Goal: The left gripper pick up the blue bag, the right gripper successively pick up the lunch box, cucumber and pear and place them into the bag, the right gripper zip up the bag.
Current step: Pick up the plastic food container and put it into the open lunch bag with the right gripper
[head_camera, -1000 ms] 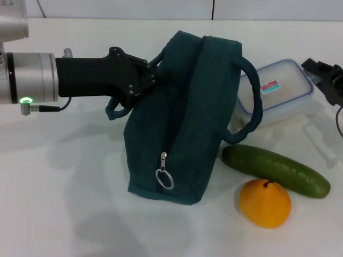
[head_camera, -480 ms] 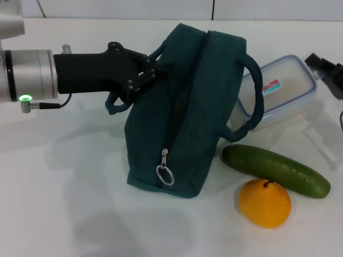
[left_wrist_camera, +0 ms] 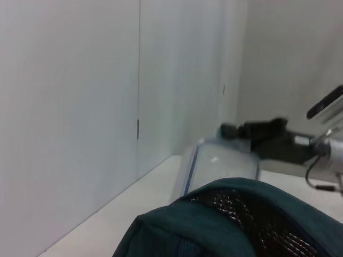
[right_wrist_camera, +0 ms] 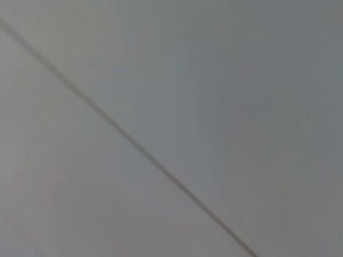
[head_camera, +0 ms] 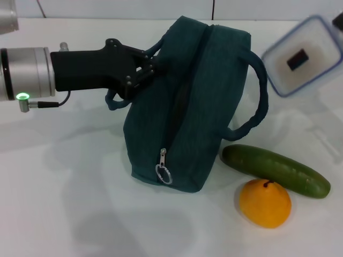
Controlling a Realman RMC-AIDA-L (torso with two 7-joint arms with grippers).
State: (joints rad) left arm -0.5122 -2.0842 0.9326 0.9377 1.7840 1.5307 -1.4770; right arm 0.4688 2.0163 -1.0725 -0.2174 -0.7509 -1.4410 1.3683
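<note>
Left gripper [head_camera: 143, 72] clamped on bag's side, steadying it upright mid-table. Right gripper [left_wrist_camera: 252, 131] held lunch box [head_camera: 301, 56] aloft near far right corner, presumably for loading. Cucumber [head_camera: 276, 170], pear [head_camera: 265, 202] waited near front right edge.

My left gripper [head_camera: 140, 74] is matte black, on a silver wrist with a small green light. The blue bag [head_camera: 187, 107] is a deep teal fabric, plain and finely woven, with a silver zipper pull and ring; from my left wrist its lining looks dark and glinting, perhaps foil. The lunch box [head_camera: 302, 56] is clear plastic with a pale blue rim and a dark patch at its centre. The cucumber [head_camera: 275, 170] is dark green with faint specks. The pear [head_camera: 265, 203] is orange-yellow with a dark stem. The surface [head_camera: 64, 203] is white.
</note>
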